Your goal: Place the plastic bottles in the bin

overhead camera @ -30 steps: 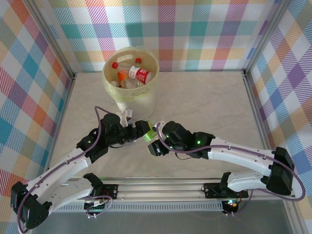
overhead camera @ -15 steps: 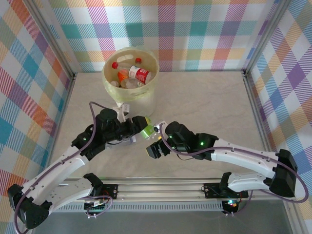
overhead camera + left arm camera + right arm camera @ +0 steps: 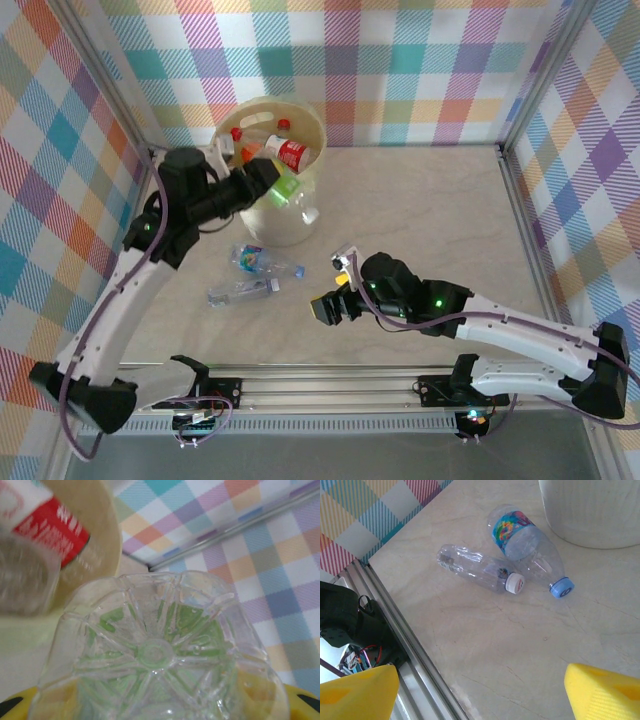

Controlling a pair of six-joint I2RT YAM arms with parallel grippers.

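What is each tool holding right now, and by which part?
The left tool grips a green-labelled clear bottle by its base end, over the rim of the bin. The right tool is open, holding nothing.

clear bottle cut off below, red-labelled bottle blurred, bin cropped at top

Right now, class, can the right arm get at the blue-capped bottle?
Probably yes. The right gripper is open and empty; the blue-capped bottle lies on the table ahead of it, nothing between. A white-capped bottle lies close beside it.
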